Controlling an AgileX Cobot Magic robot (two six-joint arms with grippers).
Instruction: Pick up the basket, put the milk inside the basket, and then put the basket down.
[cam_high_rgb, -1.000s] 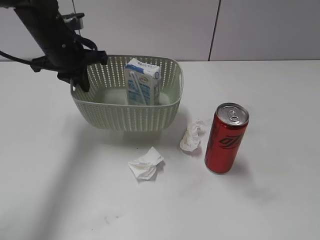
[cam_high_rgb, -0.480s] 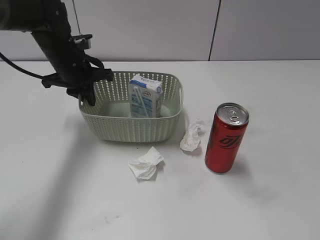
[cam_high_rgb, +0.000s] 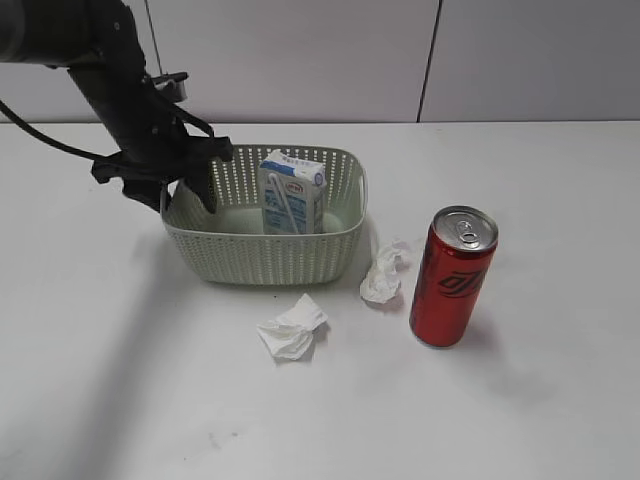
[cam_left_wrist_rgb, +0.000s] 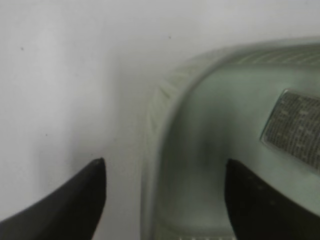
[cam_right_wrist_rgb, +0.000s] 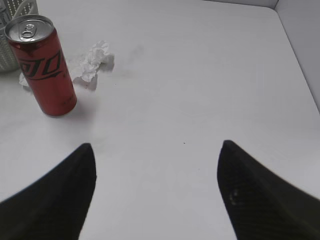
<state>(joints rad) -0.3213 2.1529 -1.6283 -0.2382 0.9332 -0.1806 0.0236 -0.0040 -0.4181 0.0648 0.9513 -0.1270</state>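
Observation:
The pale green basket (cam_high_rgb: 270, 255) rests flat on the white table, left of centre. The white-and-blue milk (cam_high_rgb: 290, 195) stands upright inside it, toward the right. My left gripper (cam_high_rgb: 190, 190) is at the basket's left rim. In the left wrist view its jaws (cam_left_wrist_rgb: 165, 162) are open and straddle the rim (cam_left_wrist_rgb: 160, 110), one finger outside and one inside. A printed side of the milk (cam_left_wrist_rgb: 295, 130) shows at the right there. My right gripper (cam_right_wrist_rgb: 157, 145) is open and empty over bare table. It does not show in the exterior view.
A tall red soda can (cam_high_rgb: 452, 277) stands right of the basket and also shows in the right wrist view (cam_right_wrist_rgb: 45, 65). One crumpled tissue (cam_high_rgb: 385, 272) lies between the can and the basket. Another tissue (cam_high_rgb: 292, 327) lies in front of the basket.
The basket, held tilted above the table by my left gripper, has come down and now rests flat. The left arm moved down and to the right with it.

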